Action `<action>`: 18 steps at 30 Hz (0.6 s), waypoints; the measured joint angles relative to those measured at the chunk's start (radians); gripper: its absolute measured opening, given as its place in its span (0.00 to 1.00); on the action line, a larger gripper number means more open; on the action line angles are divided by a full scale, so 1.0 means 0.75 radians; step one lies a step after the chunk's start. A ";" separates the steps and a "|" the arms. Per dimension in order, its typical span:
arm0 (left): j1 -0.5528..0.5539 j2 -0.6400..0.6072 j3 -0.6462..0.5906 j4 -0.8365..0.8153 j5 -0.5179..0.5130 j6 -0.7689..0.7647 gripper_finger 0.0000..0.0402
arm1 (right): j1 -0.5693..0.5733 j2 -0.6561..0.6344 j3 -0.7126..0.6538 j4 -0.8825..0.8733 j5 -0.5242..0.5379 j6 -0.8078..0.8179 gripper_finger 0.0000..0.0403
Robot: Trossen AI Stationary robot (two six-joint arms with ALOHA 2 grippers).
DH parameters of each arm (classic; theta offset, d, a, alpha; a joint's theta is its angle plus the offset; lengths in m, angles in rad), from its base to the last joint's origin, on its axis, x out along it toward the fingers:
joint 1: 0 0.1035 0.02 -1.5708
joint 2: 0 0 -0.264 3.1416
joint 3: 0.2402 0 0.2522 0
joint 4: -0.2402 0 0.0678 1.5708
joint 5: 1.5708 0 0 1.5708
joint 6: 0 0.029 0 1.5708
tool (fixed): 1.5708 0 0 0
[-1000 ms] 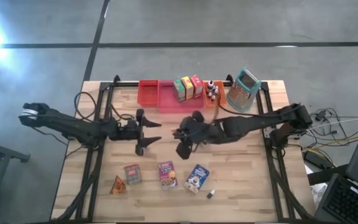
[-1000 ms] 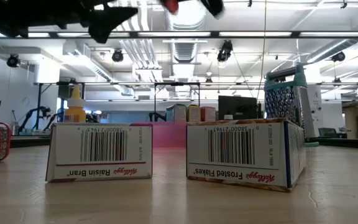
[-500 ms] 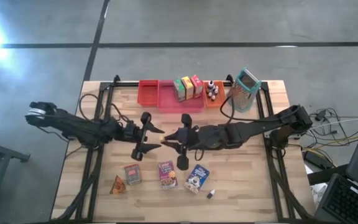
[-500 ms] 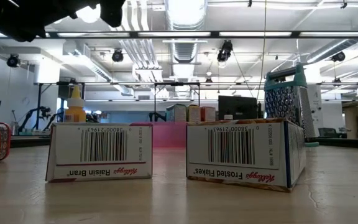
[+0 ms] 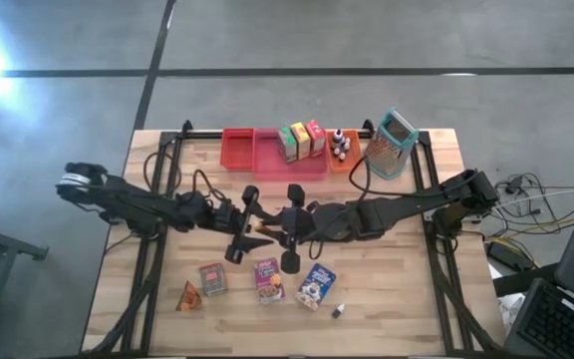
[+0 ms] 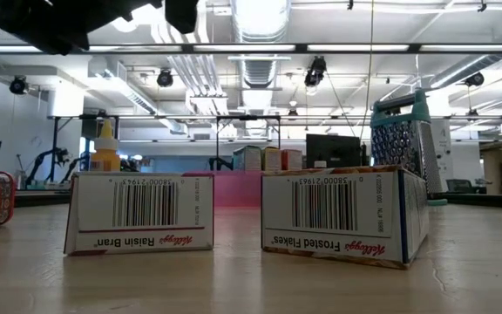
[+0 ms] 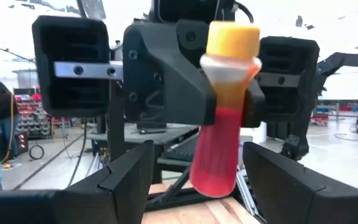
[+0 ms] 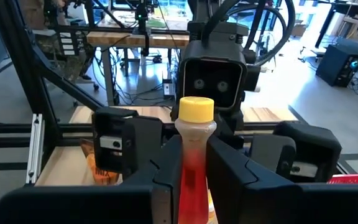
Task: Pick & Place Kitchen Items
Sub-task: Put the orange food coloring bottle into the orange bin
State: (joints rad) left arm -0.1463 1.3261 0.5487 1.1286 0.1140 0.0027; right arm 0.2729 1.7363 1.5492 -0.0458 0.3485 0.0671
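The right tool [image 8: 194, 180] pinches a yellow-capped red bottle [image 8: 194, 158] above the tabletop [image 5: 387, 289] centre. The left tool [image 7: 194, 180], fingers spread, faces it, flanking the bottle.

Mid-table, the left gripper [image 5: 250, 221] and right gripper [image 5: 283, 227] meet head-on, the yellow-capped red bottle [image 7: 221, 112] between them, blocking passage across the centre. Below, near edge: a row of boxes [image 5: 265, 279] and an orange wedge [image 5: 188, 296]. Far edge: trays [image 5: 238, 149] and grater [image 5: 391, 144]. Side margins stand open.
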 joint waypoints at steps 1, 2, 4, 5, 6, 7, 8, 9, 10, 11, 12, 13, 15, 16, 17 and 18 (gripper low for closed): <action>0.000 0.008 0.007 0.000 0.000 -0.001 0.63 | 0.000 0.000 -0.001 -0.002 0.000 0.001 0.13; 0.000 0.011 0.009 -0.001 0.000 -0.001 0.63 | 0.000 0.000 -0.001 -0.002 0.000 0.000 0.13; 0.000 0.014 0.014 -0.002 0.000 0.000 0.61 | 0.000 0.000 -0.001 -0.004 0.001 0.000 0.12; 0.000 0.014 0.015 0.002 0.000 -0.001 0.60 | 0.000 0.000 -0.001 -0.005 0.001 0.000 0.12; 0.000 0.014 0.015 0.003 0.000 -0.001 0.58 | 0.000 0.000 -0.002 -0.005 0.001 0.000 0.13; 0.000 0.014 0.015 0.002 0.001 -0.001 0.56 | 0.000 0.000 -0.004 -0.006 0.001 0.000 0.13; 0.000 0.014 0.015 0.001 0.001 -0.001 0.54 | 0.000 0.000 -0.004 -0.007 0.001 0.000 0.14; 0.000 0.014 0.015 0.002 0.001 -0.001 0.52 | 0.000 0.000 -0.004 -0.007 0.001 0.000 0.15; 0.000 0.014 0.015 0.002 0.002 -0.001 0.50 | 0.000 0.000 -0.005 -0.007 0.001 0.000 0.15; 0.000 0.014 0.015 0.002 0.002 -0.002 0.48 | 0.000 0.000 -0.005 -0.007 0.001 0.000 0.15; 0.000 0.014 0.015 0.001 0.002 -0.002 0.46 | 0.000 0.000 -0.005 -0.007 0.001 0.000 0.16; 0.000 0.014 0.015 0.000 0.002 -0.002 0.44 | 0.000 0.000 -0.005 -0.007 0.001 0.000 0.15; 0.000 0.014 0.015 -0.003 0.002 -0.001 0.40 | 0.000 0.000 -0.006 -0.009 0.001 0.000 0.15; 0.000 0.014 0.015 -0.003 0.002 -0.001 0.38 | 0.000 0.000 -0.006 -0.010 0.001 0.000 0.14; 0.000 0.014 0.015 -0.003 0.002 -0.002 0.37 | 0.000 0.000 -0.006 -0.011 0.001 0.000 0.13; 0.000 0.013 0.015 -0.004 0.002 -0.002 0.36 | 0.000 0.000 -0.006 -0.012 0.001 0.000 0.13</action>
State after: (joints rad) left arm -0.1463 1.3361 0.5602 1.1259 0.1154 0.0010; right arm 0.2729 1.7363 1.5448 -0.0546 0.3489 0.0673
